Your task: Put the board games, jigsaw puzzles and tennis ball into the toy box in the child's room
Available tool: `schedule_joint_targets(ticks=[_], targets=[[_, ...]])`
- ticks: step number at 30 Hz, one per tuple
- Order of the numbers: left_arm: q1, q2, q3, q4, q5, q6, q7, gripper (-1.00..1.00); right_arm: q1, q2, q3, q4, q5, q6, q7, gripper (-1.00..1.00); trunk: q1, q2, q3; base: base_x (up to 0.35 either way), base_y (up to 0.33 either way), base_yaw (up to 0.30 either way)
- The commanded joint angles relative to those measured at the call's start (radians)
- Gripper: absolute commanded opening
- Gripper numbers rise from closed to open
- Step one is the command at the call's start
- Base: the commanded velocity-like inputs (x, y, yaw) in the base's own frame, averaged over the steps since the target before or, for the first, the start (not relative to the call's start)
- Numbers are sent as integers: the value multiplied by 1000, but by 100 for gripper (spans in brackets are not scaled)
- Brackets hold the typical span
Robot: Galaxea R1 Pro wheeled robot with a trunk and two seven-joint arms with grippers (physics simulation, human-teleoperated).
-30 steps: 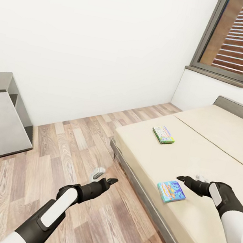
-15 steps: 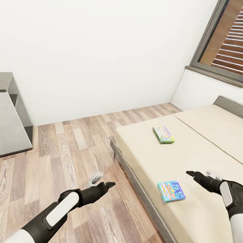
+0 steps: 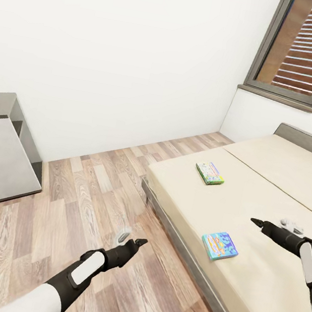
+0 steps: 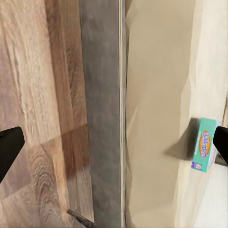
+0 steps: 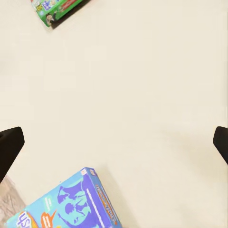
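Inside the child's room, seen from the head camera: two board games lying flat on the beige bed (image 3: 271, 197), well apart. Blue-covered game box (image 3: 219, 245) near the mattress edge closest to the wood-plank floor (image 3: 94, 186); green-edged game box (image 3: 209, 173) farther up toward the grey headboard (image 3: 307, 141). Right gripper (image 3: 267, 224) hovering over the mattress just beside the blue box, fingers spread wide apart, holding nothing. Left gripper (image 3: 130, 241) hanging over the floor beside the bed's grey side rail, fingers likewise parted and empty. From the right wrist camera: blue-covered game box (image 5: 71, 202) and green-edged game box (image 5: 59, 10) both lying on bare mattress. From the left wrist camera: blue box (image 4: 205, 151) seen edge-on past the rail. Slatted window (image 3: 308, 49) above the headboard; grey shelving unit (image 3: 3, 149) against the white wall.
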State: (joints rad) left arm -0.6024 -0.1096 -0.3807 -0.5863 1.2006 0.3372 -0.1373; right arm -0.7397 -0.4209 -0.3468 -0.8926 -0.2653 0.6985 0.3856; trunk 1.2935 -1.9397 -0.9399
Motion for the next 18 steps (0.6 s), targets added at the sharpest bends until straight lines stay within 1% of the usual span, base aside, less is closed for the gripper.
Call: schedule_joint_targets(ticks=[1, 2, 3, 5, 6, 7, 8, 10, 18], targets=[[-10, -3, -1, 35, 6, -1, -30, 100, 22, 0, -15, -43, -8, 10, 9, 100, 0, 0, -1, 0, 0, 0], [-17, -6, -1, 65, 7, -4, -59, 100, 43, 1, -28, -85, -14, 16, 14, 100, 0, 0, -1, 0, 0, 0], [-17, -6, -1, 65, 7, -4, -59, 100, 43, 1, -28, -85, -14, 16, 14, 100, 0, 0, -1, 0, 0, 0], [-28, -8, 0, 110, 9, -8, -111, 100, 82, 3, -51, -161, -23, 31, 21, 100, 0, 0, -1, 0, 0, 0], [-28, -8, 0, 110, 9, -8, -111, 100, 82, 3, -51, -161, -23, 31, 21, 100, 0, 0, -1, 0, 0, 0], [-32, -9, 0, 127, 11, -9, -131, 100, 98, 4, -60, -193, -27, 38, 23, 100, 0, 0, -1, 0, 0, 0], [-32, -9, 0, 127, 11, -9, -131, 100, 98, 4, -60, -193, -27, 38, 23, 100, 0, 0, -1, 0, 0, 0], [-37, -10, 1, 150, 14, -11, -162, 100, 123, 6, -73, -242, -32, 49, 27, 100, 0, 0, -1, 0, 0, 0], [-43, -11, 2, 180, 17, -15, -199, 100, 152, 10, -89, -302, -38, 63, 31, 100, 0, 0, -1, 0, 0, 0]])
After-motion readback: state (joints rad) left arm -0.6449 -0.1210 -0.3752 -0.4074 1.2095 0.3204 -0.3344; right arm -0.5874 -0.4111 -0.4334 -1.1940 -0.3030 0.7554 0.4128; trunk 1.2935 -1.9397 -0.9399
